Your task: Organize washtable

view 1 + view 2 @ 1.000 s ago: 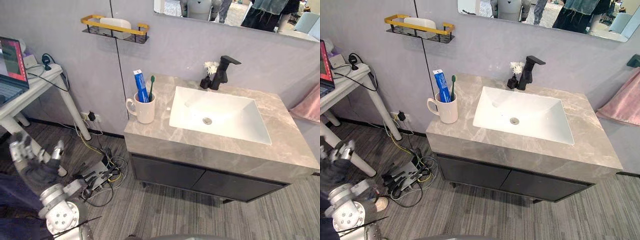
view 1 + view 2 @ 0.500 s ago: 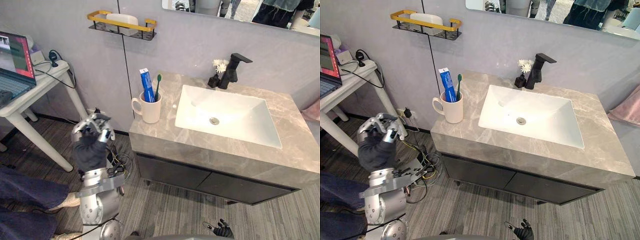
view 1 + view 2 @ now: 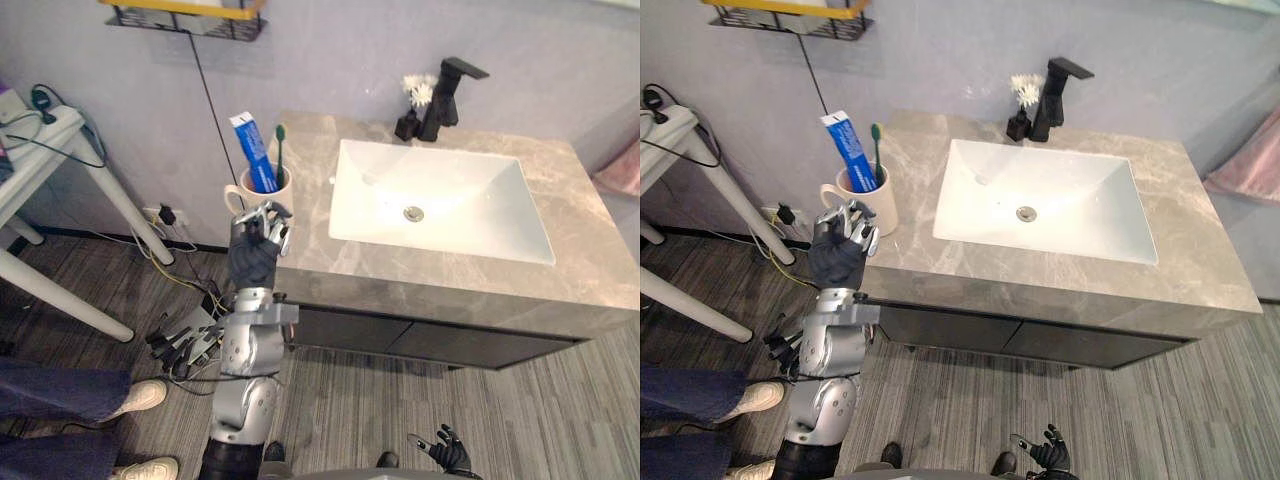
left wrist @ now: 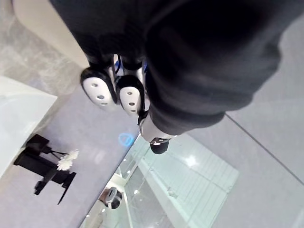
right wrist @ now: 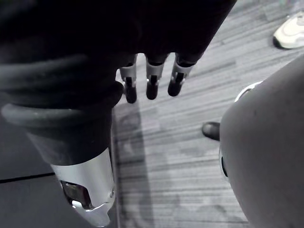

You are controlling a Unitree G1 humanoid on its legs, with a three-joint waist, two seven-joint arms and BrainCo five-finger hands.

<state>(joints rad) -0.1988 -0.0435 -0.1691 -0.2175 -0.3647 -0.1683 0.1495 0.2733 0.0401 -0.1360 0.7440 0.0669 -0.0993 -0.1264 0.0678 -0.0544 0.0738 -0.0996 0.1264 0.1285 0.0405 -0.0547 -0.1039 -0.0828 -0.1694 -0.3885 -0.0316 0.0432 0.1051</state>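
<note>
A white mug [image 3: 885,210] stands at the left front corner of the grey marble washtable [image 3: 450,285]. In it are a blue toothpaste tube [image 3: 250,148] and a green toothbrush [image 3: 280,150]. My left hand [image 3: 255,248] is raised just in front of the mug, its fingers [image 4: 114,90] curled into a fist with nothing visibly in it. My right hand [image 3: 445,452] hangs low by the floor, with its fingers [image 5: 149,78] straight and spread.
A white sink [image 3: 450,190] fills the counter's middle, with a black faucet [image 3: 448,90] and a small flower vase [image 3: 412,105] behind it. A wall shelf [image 3: 185,12] hangs above left. A white side table [image 3: 40,150], floor cables [image 3: 185,340] and a person's legs [image 3: 60,395] are to the left.
The camera has shifted. My left arm has swung right, up to the mug, and its fingers have curled into a fist. My right hand stays low.
</note>
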